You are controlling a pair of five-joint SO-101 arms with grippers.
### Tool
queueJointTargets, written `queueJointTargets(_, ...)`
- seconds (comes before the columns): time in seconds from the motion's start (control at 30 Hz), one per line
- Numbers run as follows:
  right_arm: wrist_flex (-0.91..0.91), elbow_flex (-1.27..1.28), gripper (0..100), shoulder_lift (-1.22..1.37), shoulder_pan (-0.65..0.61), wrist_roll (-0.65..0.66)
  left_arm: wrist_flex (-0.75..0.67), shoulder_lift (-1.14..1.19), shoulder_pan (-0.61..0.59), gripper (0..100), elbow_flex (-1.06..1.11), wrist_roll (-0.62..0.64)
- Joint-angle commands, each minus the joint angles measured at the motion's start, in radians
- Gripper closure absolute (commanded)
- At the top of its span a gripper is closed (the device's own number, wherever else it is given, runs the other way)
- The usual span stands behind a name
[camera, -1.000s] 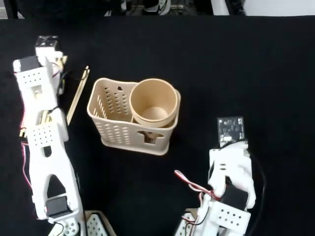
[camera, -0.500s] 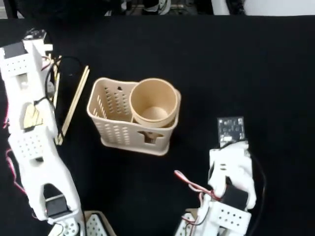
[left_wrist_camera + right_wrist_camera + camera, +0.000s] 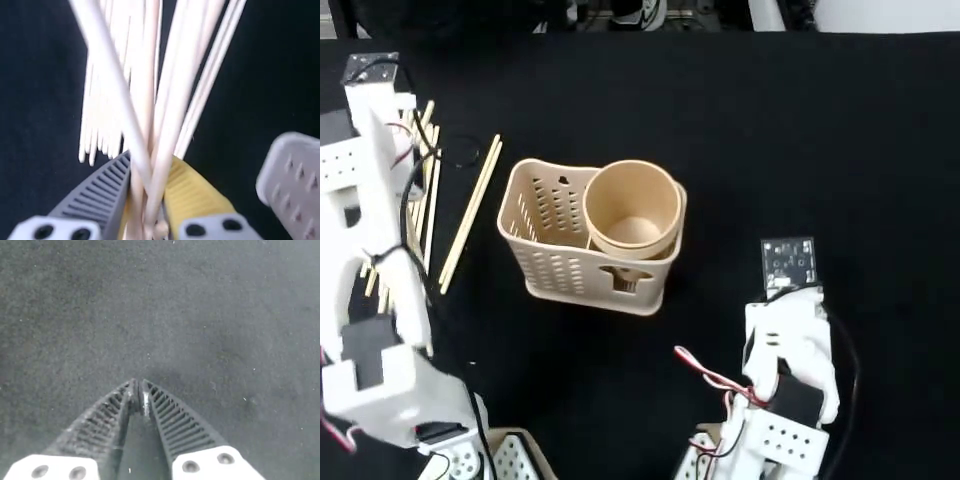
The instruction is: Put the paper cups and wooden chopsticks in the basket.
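Roughly, judging the job as part done: seeing a paper cup (image 3: 632, 208) (maybe a stack, not telling from above) standing in one compartment of the basket (image 3: 555, 265). Pinching a bundle of wooden chopsticks (image 3: 176, 115) in the left claw (image 3: 150, 165), well apart from the basket. Noticing a loose pair (image 3: 470, 213) lying on the bench (image 3: 800, 130) near the basket. Holding the right claw (image 3: 137, 392) pressed together over bare bench. Failing to count the bundle, with the arm covering part.
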Motion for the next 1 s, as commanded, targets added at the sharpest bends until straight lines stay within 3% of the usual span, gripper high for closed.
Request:
queueJointTargets(0.0, 0.005, -0.002, 98.4, -0.074, -0.009, 0.009, -0.281, -0.198, -0.001, 97, 0.242, 0.006)
queueJointTargets(0.13, 0.005, -0.002, 98.4, -0.074, -0.009, 0.009, -0.46, -0.328, -0.001, 97, 0.409, 0.089)
queueJointTargets(0.33, 0.005, -0.002, 98.4, -0.074, -0.009, 0.009, -0.621, -0.529, -0.001, 97, 0.556, 0.249)
queueJointTargets(0.97, 0.005, -0.002, 98.4, -0.074, -0.009, 0.009, -0.807, -1.231, 0.001, 97, 0.845, 0.391)
